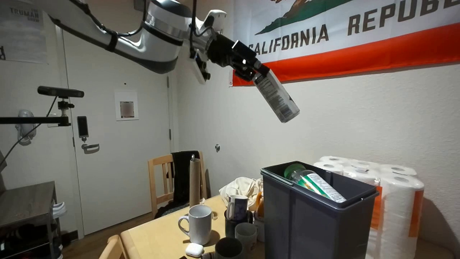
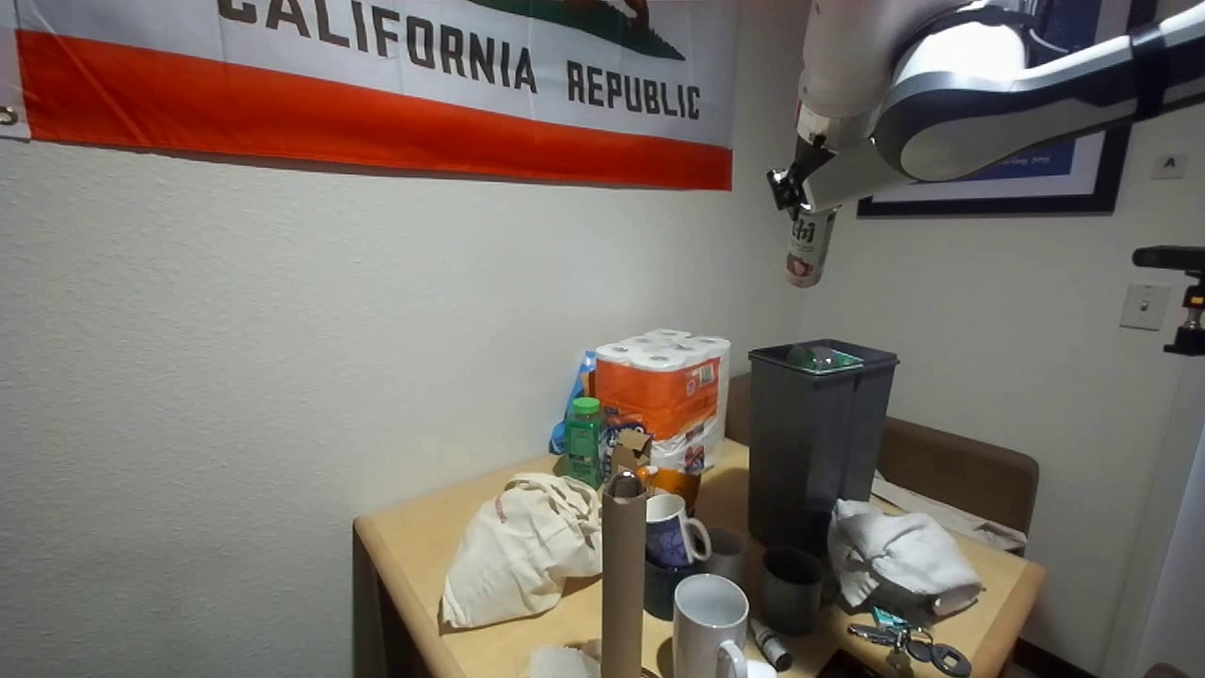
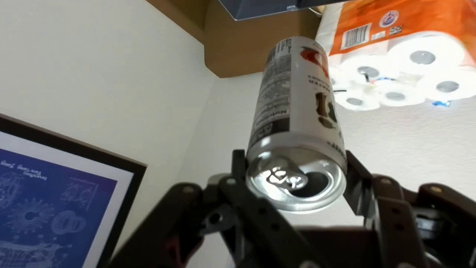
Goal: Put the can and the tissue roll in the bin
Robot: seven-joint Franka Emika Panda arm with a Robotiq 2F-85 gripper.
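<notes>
The jaws grip the can (image 3: 293,93) from both sides near its drinking end, and it hangs tilted in the air, higher than the bin (image 2: 814,452). Whether it is squarely over the opening I cannot tell, since the wrist view catches only a cropped corner of the bin beyond the can (whose far base is turned out of sight there). In an exterior view a green-ended bottle (image 1: 323,185) lies slanted in the bin, its lower end hidden by the near rim. The brown cardboard tube (image 1: 194,183) stands upright, its foot lost behind a white mug (image 1: 200,225) on the desk (image 1: 154,233). Open air separates the can from the rim below; how near the wall (image 1: 341,118) is, I find hard to judge. Lower down, room is tighter: more mugs (image 1: 246,233) crowd one side of the bin, a pack of white rolls (image 1: 399,212) stands near it, and a white cloth (image 2: 899,556) lies by its foot, close to the desk's rounded corner.
</notes>
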